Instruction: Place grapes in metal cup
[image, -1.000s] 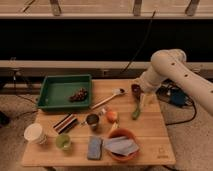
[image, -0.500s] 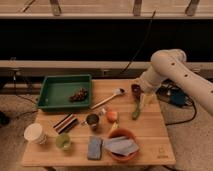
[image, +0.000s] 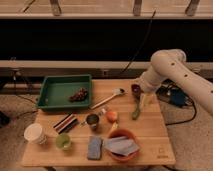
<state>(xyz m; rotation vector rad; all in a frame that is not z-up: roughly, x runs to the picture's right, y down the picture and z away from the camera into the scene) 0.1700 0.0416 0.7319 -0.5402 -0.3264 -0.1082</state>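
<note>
The grapes (image: 78, 94), a small dark bunch, lie in the green tray (image: 50, 95) at the table's back left. The metal cup (image: 92, 121) stands upright near the middle of the wooden table, in front of the tray. My gripper (image: 139, 105) hangs at the end of the white arm over the table's right side, well to the right of both cup and grapes. It looks open and holds nothing.
An orange-red fruit (image: 112, 116) sits just right of the cup, and a wooden spoon (image: 107, 98) lies behind it. A white paper cup (image: 34, 133), a green cup (image: 63, 142), a blue sponge (image: 94, 148) and an orange bowl (image: 121, 145) line the front. A dark striped packet (image: 66, 122) lies left of the cup.
</note>
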